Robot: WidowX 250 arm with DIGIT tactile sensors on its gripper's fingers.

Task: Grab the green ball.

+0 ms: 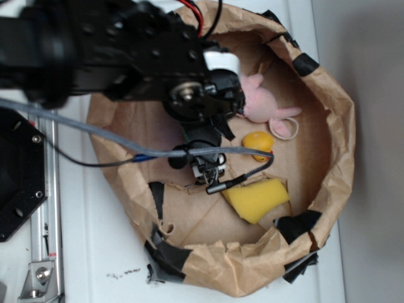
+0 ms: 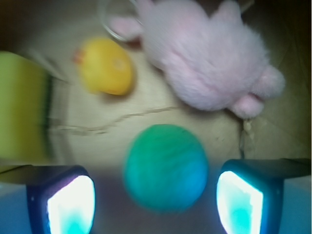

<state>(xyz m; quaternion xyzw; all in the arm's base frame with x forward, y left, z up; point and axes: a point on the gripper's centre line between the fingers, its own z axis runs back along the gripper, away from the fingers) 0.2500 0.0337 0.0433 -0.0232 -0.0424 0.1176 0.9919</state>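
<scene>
In the wrist view the green ball (image 2: pixel 165 165), teal and blurred, lies on the brown paper floor between my two fingers. My gripper (image 2: pixel 156 194) is open, with a gap between each finger and the ball. The left pad (image 2: pixel 68 197) and right pad (image 2: pixel 241 192) glow white and cyan on either side of it. In the exterior view my gripper (image 1: pixel 208 168) points down into the paper basin, and the arm above it hides the ball.
A yellow rubber duck (image 2: pixel 105 66) (image 1: pixel 259 142) and a pink plush toy (image 2: pixel 204 58) (image 1: pixel 262 104) lie just beyond the ball. A yellow sponge (image 2: pixel 22 107) (image 1: pixel 255 199) sits to one side. The crumpled paper wall (image 1: pixel 334 145) rings everything.
</scene>
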